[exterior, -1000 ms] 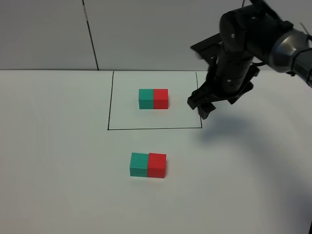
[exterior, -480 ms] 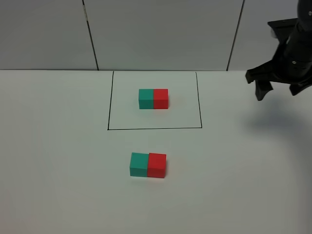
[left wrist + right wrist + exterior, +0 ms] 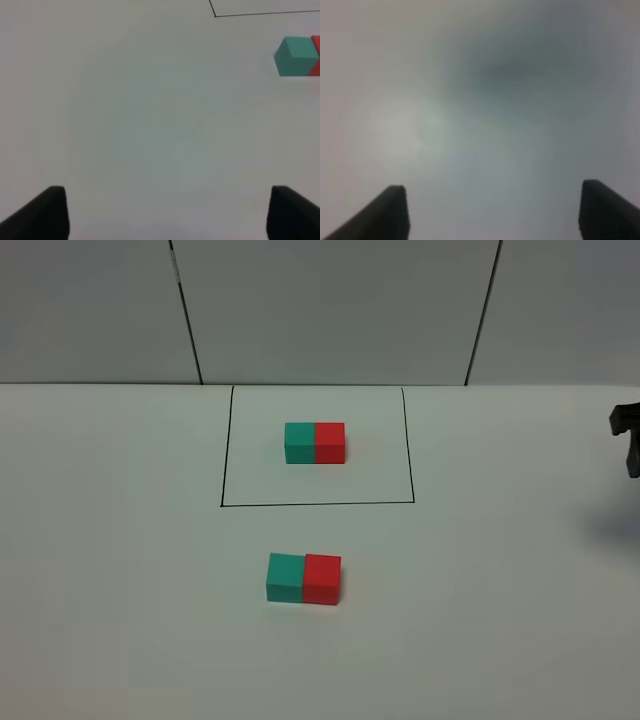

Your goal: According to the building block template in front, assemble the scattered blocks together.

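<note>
Scattered blocks (image 3: 303, 579): two matte plain cubes, equal size, lying mid-table, near side of the drawn frame. Teal-green cube (image 3: 285, 577) on the left, red cube (image 3: 322, 579) touching its right face, edges flush, forming one bar. Template (image 3: 315, 442) w/ same colour order sits inside thin black rectangle (image 3: 222, 470), farther back. Table (image 3: 110, 570) smooth, white, featureless. Left gripper (image 3: 165, 212): dark blunt fingers spread wide, nothing btwn them. Right gripper (image 3: 492, 210) at far right edge, fingers wide apart, empty; its wrist view blurred.
</note>
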